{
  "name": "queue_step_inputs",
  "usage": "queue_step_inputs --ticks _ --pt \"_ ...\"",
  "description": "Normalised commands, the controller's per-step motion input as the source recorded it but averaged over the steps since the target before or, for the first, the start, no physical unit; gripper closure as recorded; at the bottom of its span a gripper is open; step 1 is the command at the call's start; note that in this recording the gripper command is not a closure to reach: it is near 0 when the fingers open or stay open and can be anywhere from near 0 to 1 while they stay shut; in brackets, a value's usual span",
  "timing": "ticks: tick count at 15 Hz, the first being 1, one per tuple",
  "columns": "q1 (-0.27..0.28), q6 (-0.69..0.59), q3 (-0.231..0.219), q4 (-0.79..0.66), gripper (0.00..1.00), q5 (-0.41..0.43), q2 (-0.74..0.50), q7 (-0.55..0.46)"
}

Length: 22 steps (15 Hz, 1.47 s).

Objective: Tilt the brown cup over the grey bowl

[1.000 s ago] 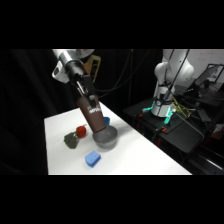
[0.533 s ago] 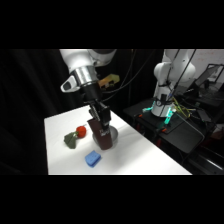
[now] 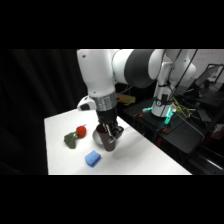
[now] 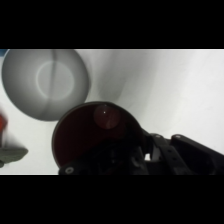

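The end effector (image 3: pixel 109 134) comes down over the middle of the desk (image 3: pixel 145 155) and pinches the cup (image 3: pixel 103 138) at its rim; in the wrist view the cup (image 4: pixel 95 132) shows its open mouth and dark red inside, so it is tilted toward that camera; the bowl (image 4: pixel 46 82) lies just beside its rim, empty; a blue sponge (image 3: pixel 92 159) sits near the front edge; a red and a green thing (image 3: pixel 75 136) lie toward the left edge.

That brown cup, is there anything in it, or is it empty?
Empty, as far as shows: the wrist view looks straight into the brown cup and its bare bottom is visible. The grey bowl beside it is bare too.
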Motion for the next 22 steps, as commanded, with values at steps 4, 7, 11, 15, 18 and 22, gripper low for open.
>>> queue_step_inputs --ticks 4,7,11,15,18,22 --pt "0.033 0.17 0.020 -0.03 0.22 -0.261 0.06 0.24" --pt "0.027 0.31 0.034 -0.09 0.22 -0.159 -0.01 0.17" --pt "0.037 0.37 0.028 -0.14 0.22 -0.130 0.02 0.17" --pt "0.077 0.28 0.005 -0.15 0.22 -0.175 0.04 0.19" --pt "0.092 0.17 -0.025 -0.12 0.00 -0.210 0.00 0.18" --pt "0.051 0.06 -0.031 -0.09 0.00 -0.170 -0.04 0.10"
